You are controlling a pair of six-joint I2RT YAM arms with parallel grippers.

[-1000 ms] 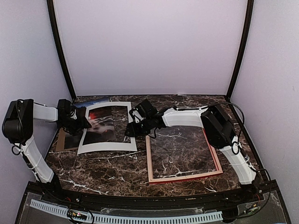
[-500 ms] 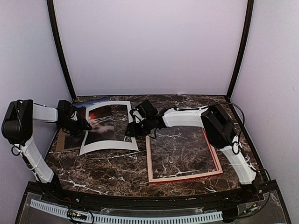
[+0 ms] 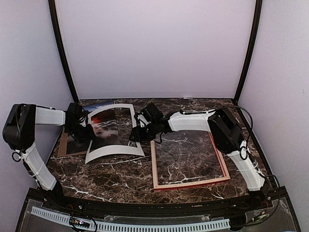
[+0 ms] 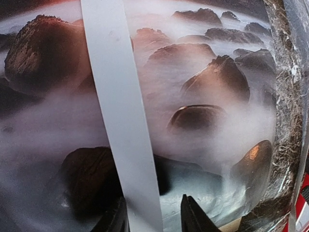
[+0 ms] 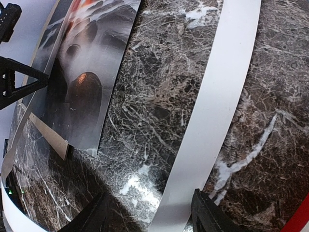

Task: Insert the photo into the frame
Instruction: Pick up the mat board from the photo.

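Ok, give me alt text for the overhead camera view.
Two robot arms reach to a white border that bows up off a dark marble table, the left hand at its left side and the right hand at its right. A dark photo shows through it; an empty red frame lies flat to the right.

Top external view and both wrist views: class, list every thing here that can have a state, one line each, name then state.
frame: lying flat, empty
white mat: bowed, not flat
photo: lying partly under the white mat, outside the frame
left fingers: apart, astride a strip of the white mat
right fingers: apart, astride a strip of the white mat
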